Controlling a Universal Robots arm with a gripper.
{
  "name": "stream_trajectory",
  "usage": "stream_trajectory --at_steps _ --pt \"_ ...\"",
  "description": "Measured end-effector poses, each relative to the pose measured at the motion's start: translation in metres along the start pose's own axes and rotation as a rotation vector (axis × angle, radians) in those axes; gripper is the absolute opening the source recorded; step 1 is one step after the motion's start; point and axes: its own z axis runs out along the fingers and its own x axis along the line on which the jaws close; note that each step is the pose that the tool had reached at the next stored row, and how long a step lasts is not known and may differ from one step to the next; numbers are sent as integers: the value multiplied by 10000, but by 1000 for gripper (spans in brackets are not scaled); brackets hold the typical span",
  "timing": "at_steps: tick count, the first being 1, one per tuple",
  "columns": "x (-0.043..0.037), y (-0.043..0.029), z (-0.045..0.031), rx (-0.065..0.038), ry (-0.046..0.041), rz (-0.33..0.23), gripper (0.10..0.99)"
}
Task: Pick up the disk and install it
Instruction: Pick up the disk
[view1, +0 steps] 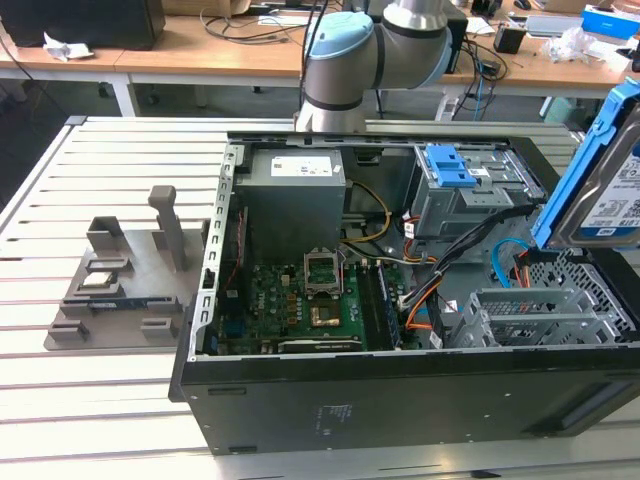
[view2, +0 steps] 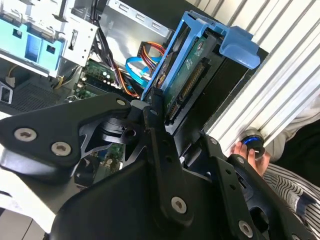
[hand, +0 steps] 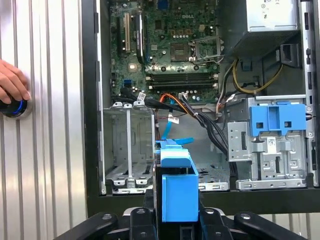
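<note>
The disk, silver metal in a blue plastic frame, hangs tilted at the three o'clock edge of the exterior view. It is over the open computer case, above the perforated metal drive cage. The second wrist view shows its connector edge and the gripper with its jaws clamped onto the frame. The first wrist view shows the frame's blue end between black fingers. Both wrist views show a hand on a blue-lit button on the ribbed metal table.
</note>
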Motion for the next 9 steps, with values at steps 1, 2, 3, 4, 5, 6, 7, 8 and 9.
stream_trajectory --at_steps 1,2,3,4,5,6,7,8,9 --pt "34 3 3 -1 0 -1 361" --pt "79 14 6 1 0 -1 361" --pt "107 24 8 0 -1 -1 361" --pt "131 35 10 0 -1 -2 361" --pt "162 53 13 0 -1 -1 361" --pt "196 81 18 0 -1 -2 361" --pt "232 107 26 0 0 0 361" --pt "250 117 31 0 -2 0 361" --pt "265 125 35 0 -1 -1 361"
